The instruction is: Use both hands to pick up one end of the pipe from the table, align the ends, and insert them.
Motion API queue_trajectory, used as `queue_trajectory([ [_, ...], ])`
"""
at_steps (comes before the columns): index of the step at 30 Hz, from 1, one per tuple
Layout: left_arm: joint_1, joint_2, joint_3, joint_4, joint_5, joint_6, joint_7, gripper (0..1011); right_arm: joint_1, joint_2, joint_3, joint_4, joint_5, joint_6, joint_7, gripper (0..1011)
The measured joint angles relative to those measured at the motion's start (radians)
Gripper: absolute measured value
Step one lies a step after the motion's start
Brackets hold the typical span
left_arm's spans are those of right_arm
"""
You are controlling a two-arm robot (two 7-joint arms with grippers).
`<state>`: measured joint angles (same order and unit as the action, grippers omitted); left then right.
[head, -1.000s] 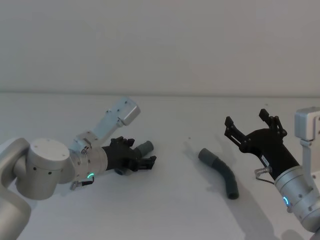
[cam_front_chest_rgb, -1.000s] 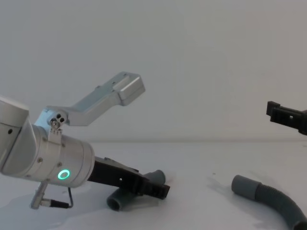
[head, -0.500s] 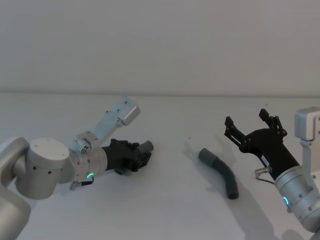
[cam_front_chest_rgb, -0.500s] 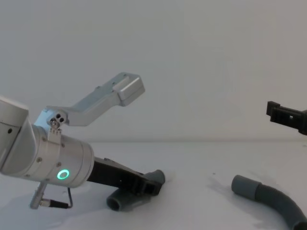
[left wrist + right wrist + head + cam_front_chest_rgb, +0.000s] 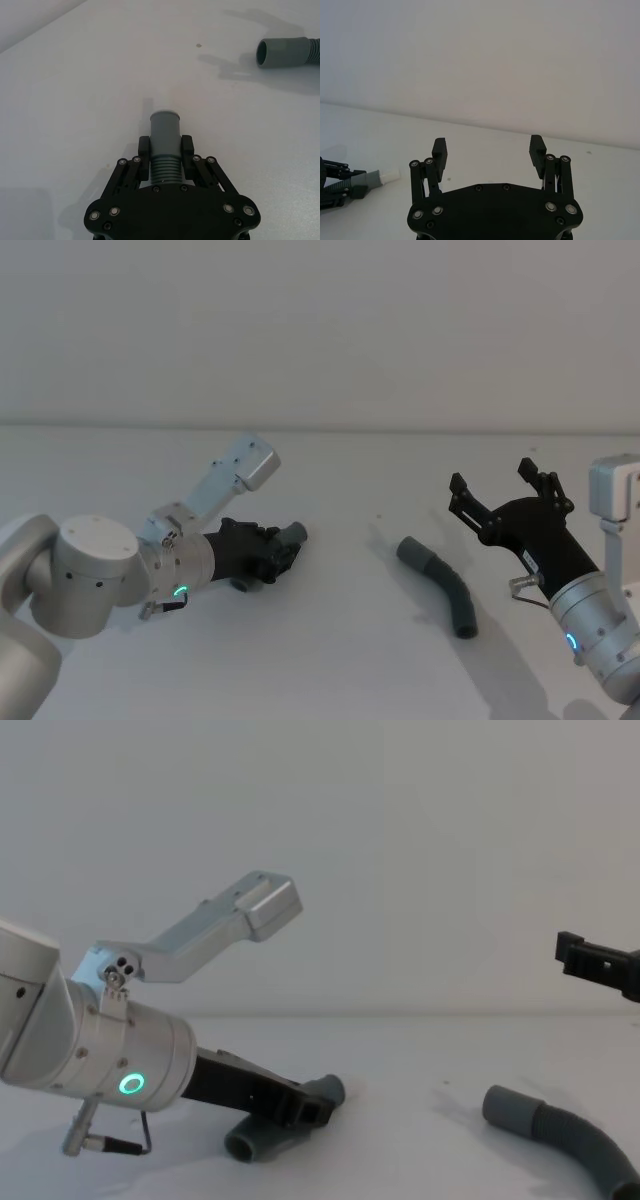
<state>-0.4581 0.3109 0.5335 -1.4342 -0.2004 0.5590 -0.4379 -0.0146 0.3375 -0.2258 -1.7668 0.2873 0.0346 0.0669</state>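
Likely light and bendy, the short dark grey ribbed hose (image 5: 165, 169) on the white tabletop (image 5: 350, 660) is pinched behind its stiffer cuff (image 5: 165, 124) by the black left tool (image 5: 166, 148); the spread right tool (image 5: 489, 149) should grip the nearby longer grey ribbed hose (image 5: 447, 590) likewise.

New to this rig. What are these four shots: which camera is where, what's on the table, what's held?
This is a two-armed robot. One picture looks down from its head, one looks across the table from its chest, and one comes from a camera on each wrist, looking forward along that arm. The parts are two ribbed grey hose pieces meant to plug together. The left gripper, black with two fingers, is shut on the short piece, just behind its smooth cuff. The longer piece lies free on the table further right. The right gripper is open, raised off the table near it, holding nothing.
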Motion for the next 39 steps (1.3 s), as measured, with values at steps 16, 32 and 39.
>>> queue_trajectory([
  [16,0.000,0.000,0.000,0.000,0.000,0.000,-0.001,351,-0.007,0.030,0.002,-0.042,0.012,0.144,0.027,997],
  [32,0.000,0.000,0.000,0.000,0.000,0.000,0.000,352,-0.026,0.065,0.013,-0.106,0.059,0.394,0.061,997],
  [39,0.000,0.000,0.000,0.000,0.000,0.000,0.000,352,-0.031,0.069,0.014,-0.120,0.074,0.467,0.073,997],
])
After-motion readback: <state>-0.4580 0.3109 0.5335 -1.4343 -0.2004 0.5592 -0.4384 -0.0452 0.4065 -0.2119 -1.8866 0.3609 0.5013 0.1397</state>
